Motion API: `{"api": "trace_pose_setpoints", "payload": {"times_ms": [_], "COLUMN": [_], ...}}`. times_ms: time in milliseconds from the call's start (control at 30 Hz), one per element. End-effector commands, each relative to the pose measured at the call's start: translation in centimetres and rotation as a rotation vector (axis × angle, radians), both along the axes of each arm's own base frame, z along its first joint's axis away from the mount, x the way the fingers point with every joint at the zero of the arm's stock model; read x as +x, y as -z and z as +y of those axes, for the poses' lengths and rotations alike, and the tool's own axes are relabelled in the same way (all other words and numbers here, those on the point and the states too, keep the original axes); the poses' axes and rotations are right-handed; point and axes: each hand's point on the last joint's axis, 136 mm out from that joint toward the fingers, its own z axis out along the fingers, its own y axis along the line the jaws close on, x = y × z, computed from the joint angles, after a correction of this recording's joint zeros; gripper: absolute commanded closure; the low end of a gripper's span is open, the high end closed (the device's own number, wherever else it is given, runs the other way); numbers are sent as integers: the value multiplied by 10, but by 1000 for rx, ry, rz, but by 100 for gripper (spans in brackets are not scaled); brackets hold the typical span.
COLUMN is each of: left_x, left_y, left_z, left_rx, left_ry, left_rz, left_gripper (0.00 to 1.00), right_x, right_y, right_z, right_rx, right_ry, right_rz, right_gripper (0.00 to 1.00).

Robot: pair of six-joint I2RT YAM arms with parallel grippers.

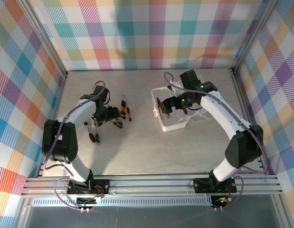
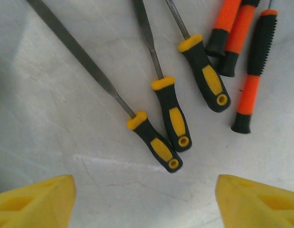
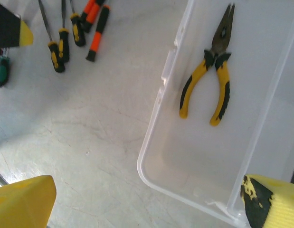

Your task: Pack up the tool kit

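Plaid walls [image 1: 151, 33] enclose a pale table [image 1: 137, 156] bearing the case [image 1: 171, 126].

Table [image 1: 137, 147] w/ case [image 3: 184, 156], tools [image 2: 170, 114] (orange, yellow grips)

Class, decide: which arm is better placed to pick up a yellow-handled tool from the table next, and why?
Left. The left gripper, open, hovers close to the yellow-handled tools; the right gripper sits over the case holding the pliers.

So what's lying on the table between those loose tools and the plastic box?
Nothing. In the right wrist view, the stretch of table between the loose tools and the case is bare.
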Motion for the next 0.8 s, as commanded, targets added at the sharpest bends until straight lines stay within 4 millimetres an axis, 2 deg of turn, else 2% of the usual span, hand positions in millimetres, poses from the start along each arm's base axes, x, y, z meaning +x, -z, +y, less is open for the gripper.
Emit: {"api": "trace_pose_setpoints", "payload": {"times_ms": [0,133,267,600,767], "left_x": [13,16,17,27,26], "left_y": [7,22,38,58,64], "left_z": [1,2,5,7,7], "left_rx": [-26,-16,-2,22,22], "left_ry": [-45,-50,-58,-45,-35], "left_rz": [-5,26,55,92,109], "left_gripper": [36,51,59,62,69], "right_x": [-3,-5,-4,-4,-4], "right_y": [-6,-5,-5,-5,-4], "right_z": [6,4,3,4,4], "right_rx": [45,43,40,40,38], "right_ry": [5,6,9,8,6], "right_rz": [-5,-7,-14,-10,-8], "right_gripper": [1,1,1,1,1]}}
